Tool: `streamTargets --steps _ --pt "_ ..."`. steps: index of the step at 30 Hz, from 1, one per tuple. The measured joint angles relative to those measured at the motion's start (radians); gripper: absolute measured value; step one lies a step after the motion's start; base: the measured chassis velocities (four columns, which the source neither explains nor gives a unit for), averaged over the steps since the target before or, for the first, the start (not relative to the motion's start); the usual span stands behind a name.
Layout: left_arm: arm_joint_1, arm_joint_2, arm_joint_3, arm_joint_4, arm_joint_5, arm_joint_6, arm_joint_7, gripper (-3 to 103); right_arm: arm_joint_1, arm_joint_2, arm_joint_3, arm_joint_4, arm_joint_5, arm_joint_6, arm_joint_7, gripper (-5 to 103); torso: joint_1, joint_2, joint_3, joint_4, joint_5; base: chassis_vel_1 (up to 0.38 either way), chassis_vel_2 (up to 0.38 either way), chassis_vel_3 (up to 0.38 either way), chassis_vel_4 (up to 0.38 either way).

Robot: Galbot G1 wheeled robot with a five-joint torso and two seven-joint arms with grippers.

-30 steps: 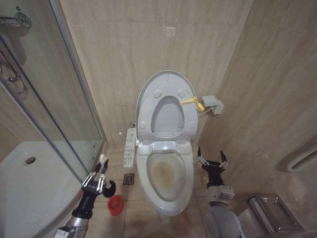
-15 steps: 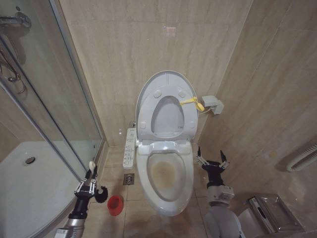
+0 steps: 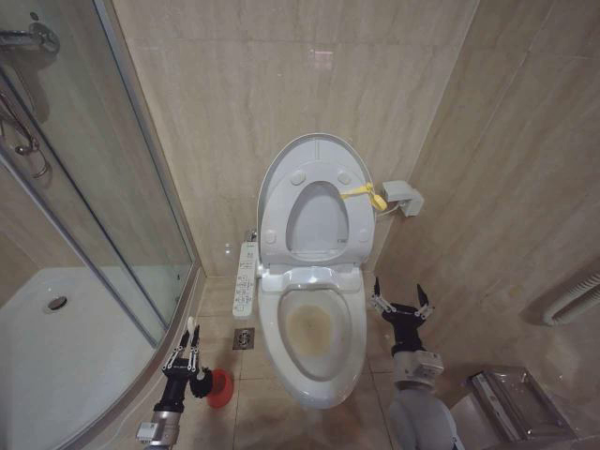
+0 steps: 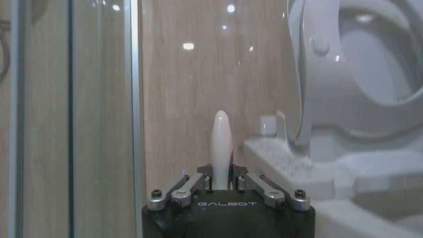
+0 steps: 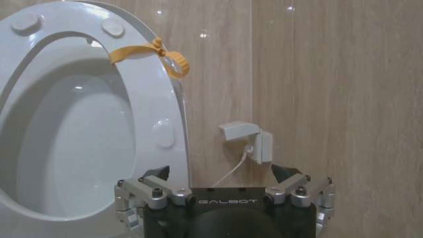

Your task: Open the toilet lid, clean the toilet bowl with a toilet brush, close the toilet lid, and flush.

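Left pincer (image 3: 184, 349) is low by the floor beside the toilet, fingers closed on the toilet brush (image 4: 221, 144), white handle upright between them, dark head down at the red holder cup (image 3: 220, 387); right pincer (image 3: 399, 304) hangs spread wide and empty on the far side of the toilet bowl (image 3: 312, 328); toilet lid (image 3: 317, 148) stands raised against the wall, stained bowl exposed; the brush looks light and stiff, its glossy handle likely slippery, so a firm grip low on the shaft seems wise; the lid, smooth and hinged, is best taken by its rim.
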Motion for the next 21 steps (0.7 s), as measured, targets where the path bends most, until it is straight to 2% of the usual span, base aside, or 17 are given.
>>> streamTargets --steps 5,21 --pt "-0.079 -0.019 0.03 0.101 -0.014 0.0 0.025 19 0.0 0.0 0.0 0.0 0.0 0.0 0.0 100 0.0 0.0 0.0 -0.0003 0.0 0.0 0.0 0.0 0.0" --pt "-0.196 -0.052 0.073 0.251 -0.078 -0.002 0.092 19 0.0 0.0 0.0 0.0 0.0 0.0 0.0 100 0.0 0.0 0.0 -0.0003 0.0 0.0 0.0 0.0 0.0"
